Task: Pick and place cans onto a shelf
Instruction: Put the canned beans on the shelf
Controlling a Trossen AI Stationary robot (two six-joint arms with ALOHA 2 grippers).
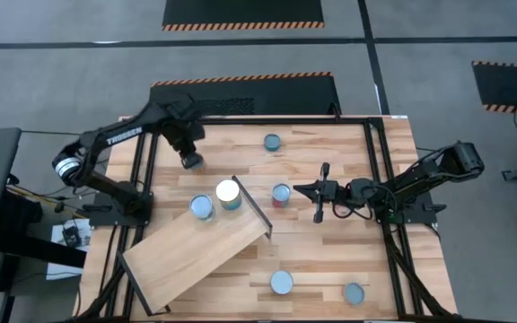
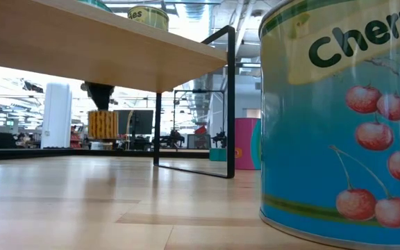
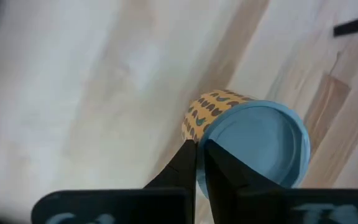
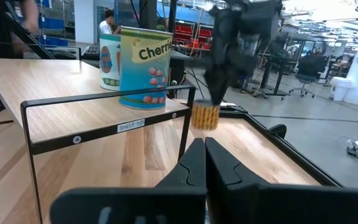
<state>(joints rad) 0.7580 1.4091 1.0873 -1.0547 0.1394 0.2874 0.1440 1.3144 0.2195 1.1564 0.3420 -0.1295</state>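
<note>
Left gripper, upper left of the high view, is clamped on an orange-patterned can, lifted clear for the shelf lower left, where two cans already stand, while the right gripper waits centre-right, fingers pressed together, empty.

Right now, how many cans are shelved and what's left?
Two cans stand on the shelf. The left gripper holds an orange can above the table. Four cans remain. The right gripper waits mid-table, jaws shut.
</note>
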